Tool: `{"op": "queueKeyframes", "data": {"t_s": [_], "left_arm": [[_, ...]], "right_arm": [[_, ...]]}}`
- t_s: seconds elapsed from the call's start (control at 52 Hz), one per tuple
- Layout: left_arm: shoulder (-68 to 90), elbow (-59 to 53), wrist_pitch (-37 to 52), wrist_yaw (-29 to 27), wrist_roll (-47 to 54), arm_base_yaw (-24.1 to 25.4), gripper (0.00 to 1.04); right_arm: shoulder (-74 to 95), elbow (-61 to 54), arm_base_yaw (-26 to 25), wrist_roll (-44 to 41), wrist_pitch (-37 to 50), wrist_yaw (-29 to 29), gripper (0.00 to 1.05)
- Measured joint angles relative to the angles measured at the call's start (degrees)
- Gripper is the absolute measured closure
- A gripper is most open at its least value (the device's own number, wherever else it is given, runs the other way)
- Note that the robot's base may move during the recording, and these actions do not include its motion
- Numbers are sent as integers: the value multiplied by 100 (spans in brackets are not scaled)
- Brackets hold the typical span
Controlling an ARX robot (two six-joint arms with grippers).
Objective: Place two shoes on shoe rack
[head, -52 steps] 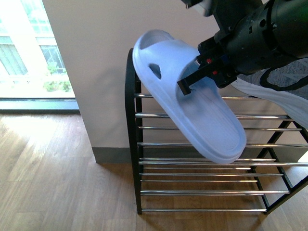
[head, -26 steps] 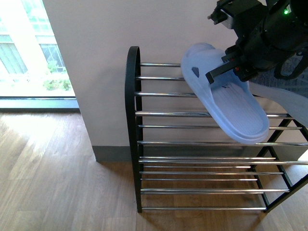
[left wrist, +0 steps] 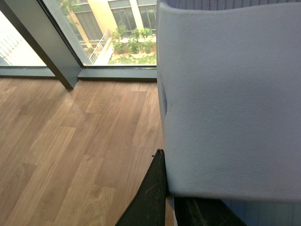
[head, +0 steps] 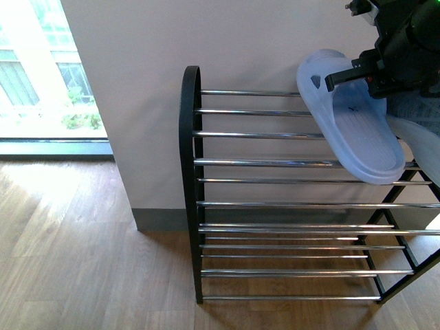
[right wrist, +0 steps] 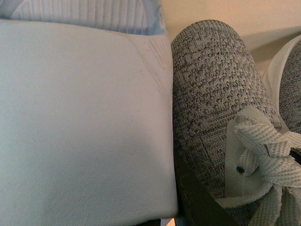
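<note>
A black gripper (head: 346, 75), arm not identifiable, was clamped on a pale blue slide (head: 357, 120), held tilted over the shoe rack (head: 189, 172) top tier and not yet set down. Beyond it, a grey knit sneaker (right wrist: 211, 94) lay just beside the slide, apparently already racked.

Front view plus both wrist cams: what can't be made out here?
- Gripper at the blue slipper: in the front view the arm is cut off by the top right edge; which arm it is and how its jaws stand are unclear.
- Shoe rack: right end cut off by the front view's edge.
- Grey sneaker: right wrist view, cut off by the edge; its support is hidden.
- Left wrist view: the slipper fills the right half of the frame and hides the grip.
</note>
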Motion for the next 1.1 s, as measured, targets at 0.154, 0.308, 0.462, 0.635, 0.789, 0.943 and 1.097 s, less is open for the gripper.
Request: {"op": "queueKeyframes", "data": {"t_s": [0.154, 0.308, 0.462, 0.635, 0.789, 0.943, 1.097], "left_arm": [[0, 0, 0, 0, 0, 0, 103], [0, 0, 0, 0, 2, 0, 103], [0, 0, 0, 0, 2, 0, 103], [0, 0, 0, 0, 2, 0, 103], [0, 0, 0, 0, 2, 0, 103], [0, 0, 0, -2, 0, 0, 103], [0, 0, 0, 0, 2, 0, 103]], "right_arm": [[2, -79, 46, -13, 107, -44, 94], [-59, -129, 142, -7, 199, -227, 64], [-444, -413, 260, -24, 396, -540, 39], [-1003, -800, 262, -24, 595, -1014, 13], [-1596, -1331, 155, 7, 807, -1554, 10], [-2496, -2107, -48, 179, 1281, -2223, 9], [-3731, -3088, -396, 520, 2127, -3110, 9]]}}
